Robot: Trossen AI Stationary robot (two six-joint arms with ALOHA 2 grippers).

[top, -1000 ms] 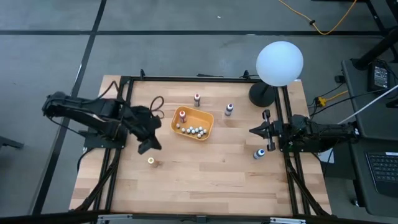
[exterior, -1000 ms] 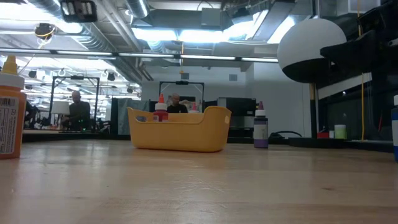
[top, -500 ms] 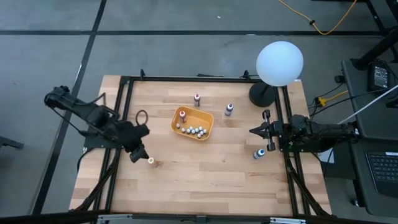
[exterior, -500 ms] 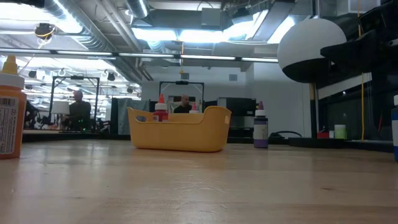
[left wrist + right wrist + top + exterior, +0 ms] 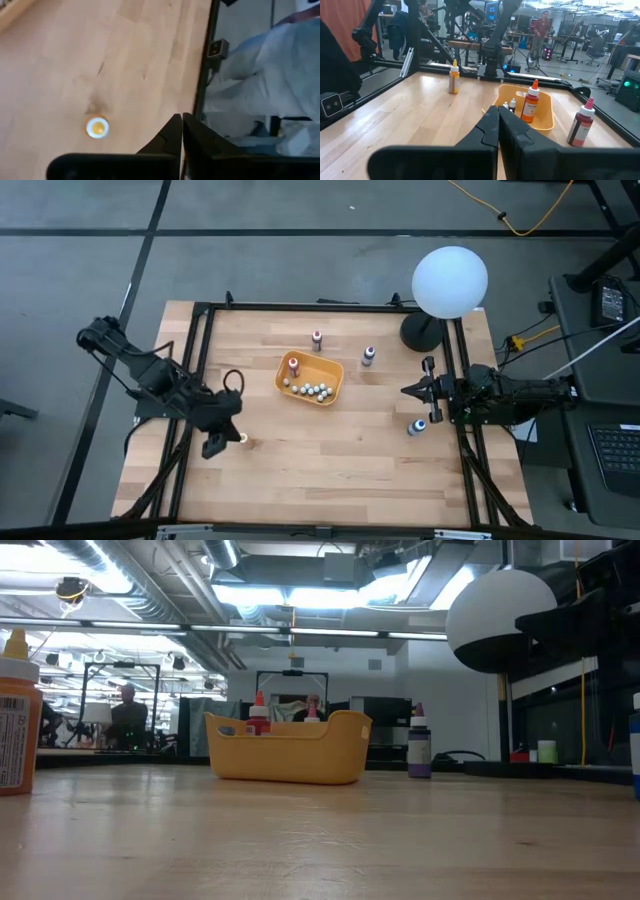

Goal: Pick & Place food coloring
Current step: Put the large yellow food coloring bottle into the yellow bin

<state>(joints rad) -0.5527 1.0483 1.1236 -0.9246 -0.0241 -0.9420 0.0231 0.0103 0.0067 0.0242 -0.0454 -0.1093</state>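
Small pale items in the orange tray (image 5: 328, 384) are too small to identify from above. In the low view the tray wall (image 5: 290, 755) hides all but the red-topped bottle's neck (image 5: 259, 716); left of the tray, the orange bottle (image 5: 17, 720) is cut by the edge.

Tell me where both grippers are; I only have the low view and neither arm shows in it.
Observer: The left gripper is shut and empty near the table's left edge, beside the orange-topped bottle, not touching it.
Operator: And the right?
Observer: The right gripper is shut and empty by the right edge, apart from the blue-topped bottle.
Operator: What's in the tray?
Observer: The yellow tray holds a row of tiny bottles beside one taller red-capped bottle.
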